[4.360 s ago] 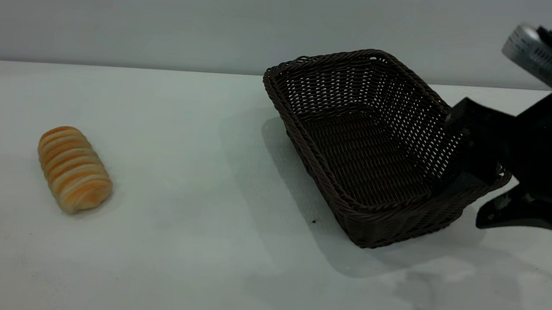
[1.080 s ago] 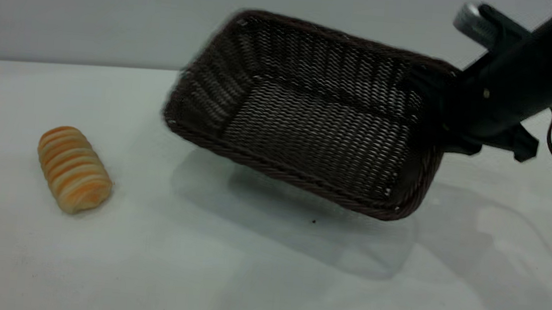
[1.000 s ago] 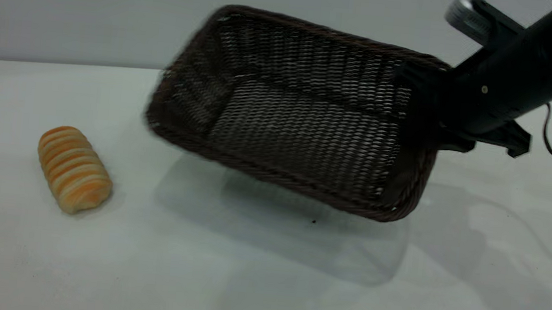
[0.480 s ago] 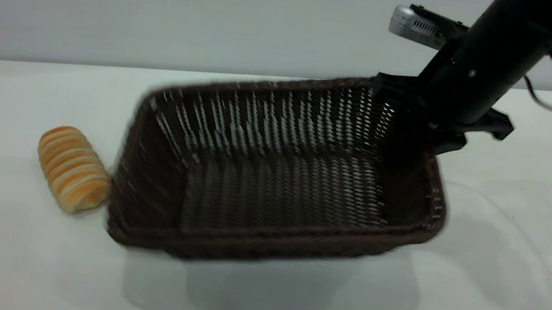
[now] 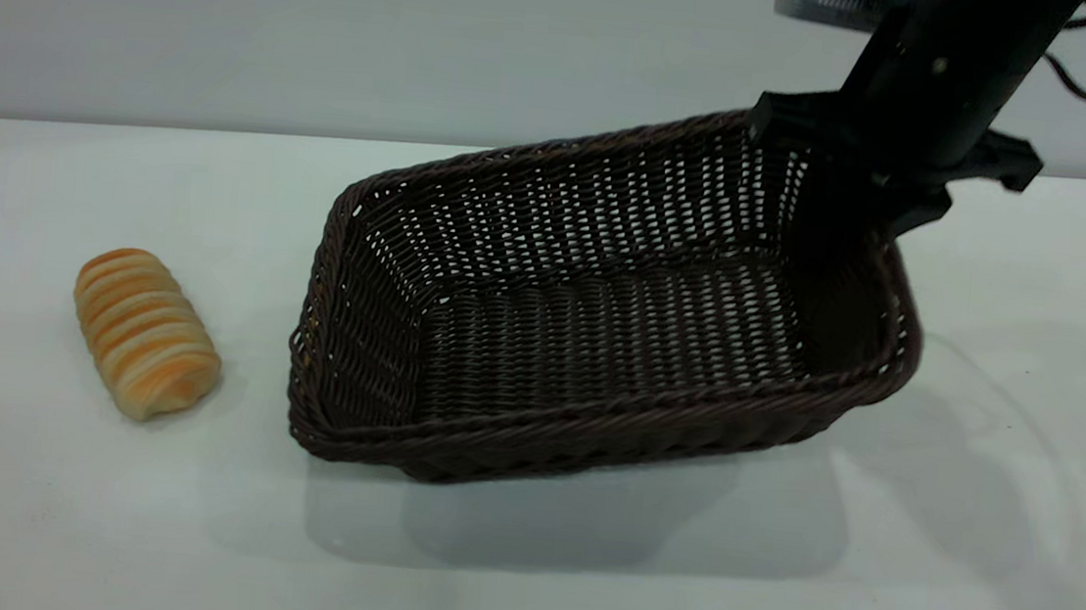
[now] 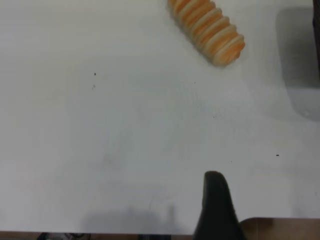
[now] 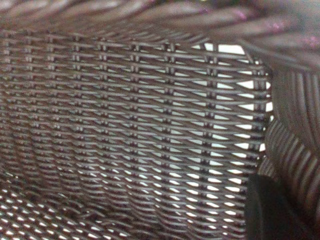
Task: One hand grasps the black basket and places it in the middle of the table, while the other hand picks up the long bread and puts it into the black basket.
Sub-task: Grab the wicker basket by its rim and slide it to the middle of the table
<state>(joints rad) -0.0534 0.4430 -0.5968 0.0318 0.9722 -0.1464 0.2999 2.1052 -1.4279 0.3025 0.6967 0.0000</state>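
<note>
We should lower the raised right end of the black basket (image 5: 591,319) flat before letting go; our right tool (image 5: 843,189) is clamped on its right wall, apparently with one finger inside. Half a second ago it sat nearer the long bread (image 5: 145,334), which lies on the bench (image 5: 44,497). The left tool (image 6: 216,210) waits nearby; it is empty, though we cannot tell whether it is open or closed.
</note>
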